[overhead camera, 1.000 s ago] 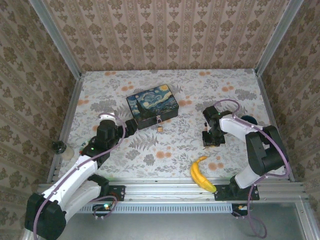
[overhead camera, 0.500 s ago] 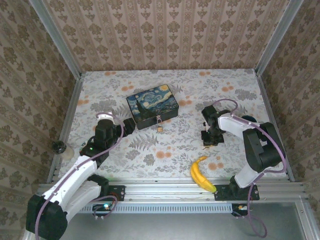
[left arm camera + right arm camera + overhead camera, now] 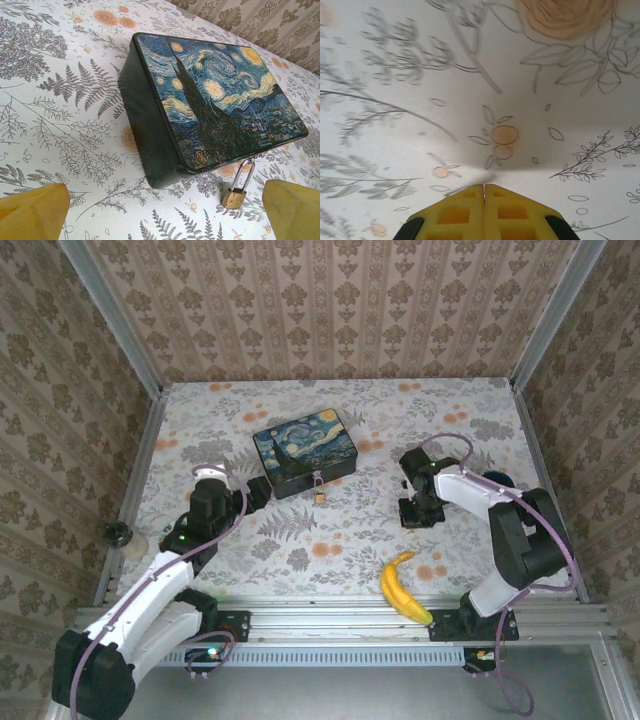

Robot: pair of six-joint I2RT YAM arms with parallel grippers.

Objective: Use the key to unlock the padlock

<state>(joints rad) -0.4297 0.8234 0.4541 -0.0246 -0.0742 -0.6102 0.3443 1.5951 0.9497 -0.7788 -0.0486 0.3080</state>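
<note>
**What you can't make out**

In front of the dark rectangular box painted with a starry night [image 3: 220, 100], the tiny brass-coloured padlock [image 3: 233, 196] hangs by a shackle [image 3: 243, 172] whose top slips behind the box's rim, so you cannot see what it hooks. The two yellow fingertips [image 3: 35, 212] of the left gripper [image 3: 162, 217] are cropped by the bottom edge. Right of the box, the right gripper [image 3: 484, 189] has its yellow pads [image 3: 455, 212] pressed together and cropped too; whether they pinch anything, you cannot tell.
</note>
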